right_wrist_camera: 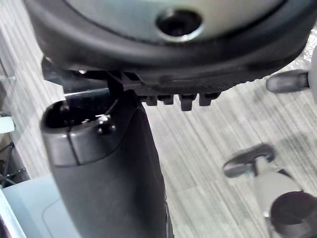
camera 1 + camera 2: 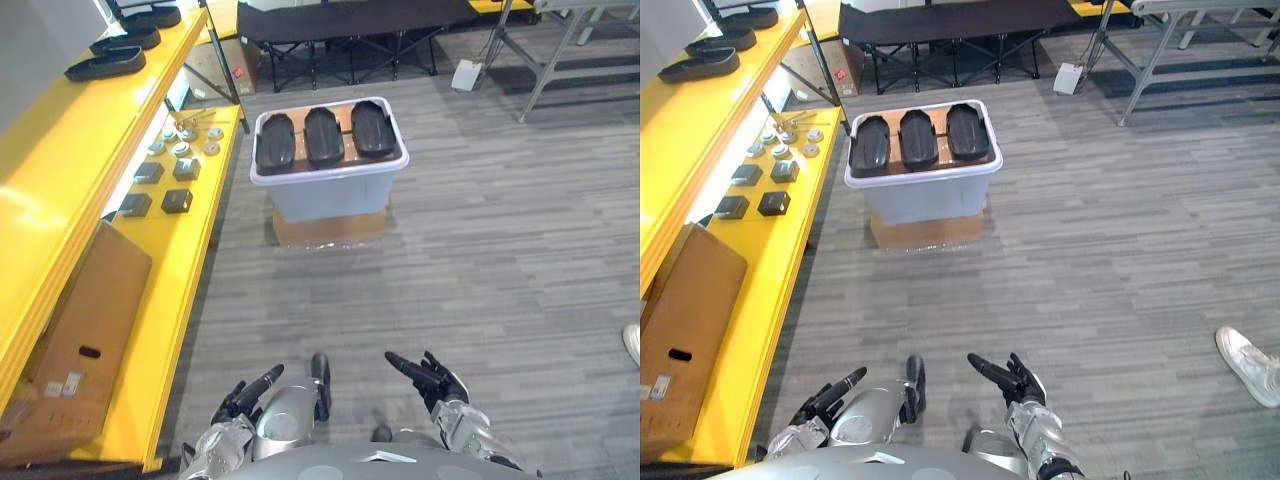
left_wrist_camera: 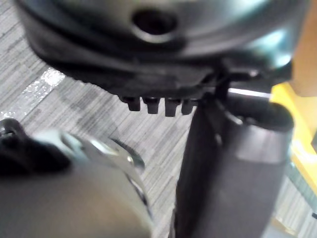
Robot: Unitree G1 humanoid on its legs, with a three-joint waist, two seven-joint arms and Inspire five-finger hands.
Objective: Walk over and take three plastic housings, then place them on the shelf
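Three black oval plastic housings [image 2: 324,135] lie side by side, long axes parallel, on a brown layer at the top of the pale translucent plastic bin [image 2: 330,195], inside its white rim. The bin stands on a flat brown cardboard box [image 2: 330,228].

A long yellow metal shelf [image 2: 60,170] runs just left of the bin. On its upper level, beyond the bin, are similar dark shells [image 2: 105,64].

The left hand [image 2: 245,395] and right hand [image 2: 425,375] hang on the near side of the bin, well apart from it. Both have their fingers extended and loosely spread, and neither holds anything.

Assessment: no housing has been taken, and the approach to the bin is the step in hand.

Handling: the housings appear to be rigid, light moulded shells with smooth, domed, slightly glossy backs, so a grip on the crown is likely to slip. Recommended hold is across the narrow width at mid-length, with the fingers over one long edge and the thumb on the other. The outer housings offer the freest access.
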